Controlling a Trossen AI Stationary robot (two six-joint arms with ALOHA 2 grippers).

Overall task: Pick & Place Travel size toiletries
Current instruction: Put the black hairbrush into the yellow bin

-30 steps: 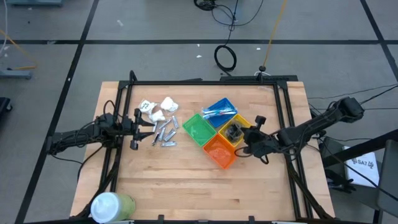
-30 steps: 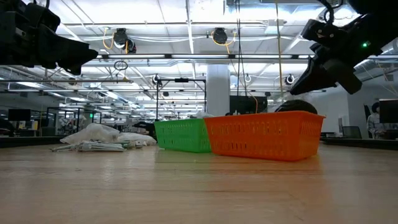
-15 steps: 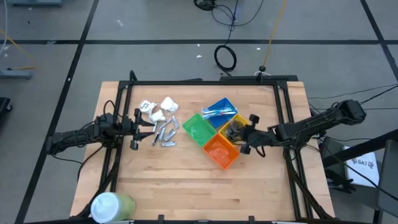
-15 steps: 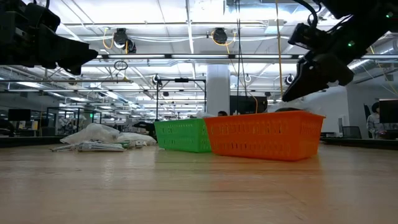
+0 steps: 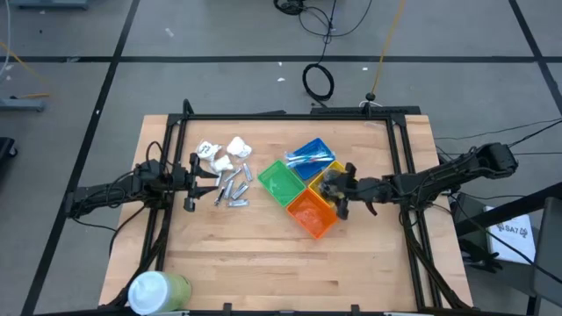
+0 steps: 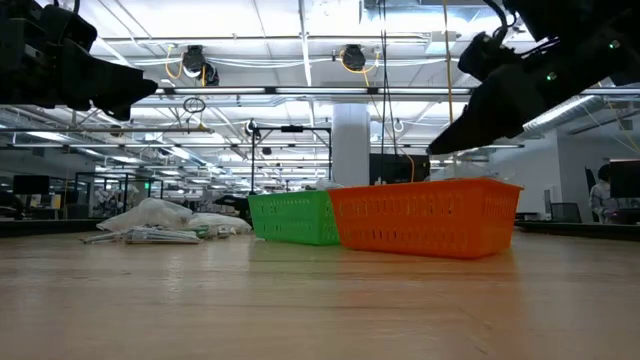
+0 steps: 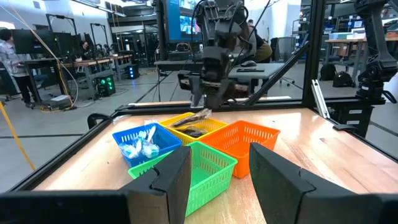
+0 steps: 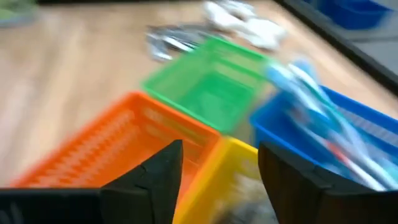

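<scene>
White packets (image 5: 224, 154) and silver metal pieces (image 5: 233, 189) lie in a heap at the table's far left. Blue-and-white sticks (image 5: 309, 156) fill the blue bin (image 5: 318, 147). Dark wads (image 7: 196, 130) lie in the yellow bin (image 5: 336, 174). My right gripper (image 5: 336, 189) hangs above the yellow bin, open, with nothing between its fingers (image 8: 158, 177). My left gripper (image 5: 209, 178) waits beside the silver pieces, open and holding nothing, as the left wrist view (image 7: 217, 180) shows.
The green bin (image 5: 279, 180) and orange bin (image 5: 312, 213) adjoin the yellow and blue ones in a diamond at the table's middle. A large green-and-white cylinder (image 5: 158, 290) stands at the near left corner. A black frame (image 5: 290, 117) runs along the table's edges.
My right gripper has travelled toward the table's left edge, from beside the bins' right corner to above the yellow bin, staying above the bin rims. The left arm has kept still.
</scene>
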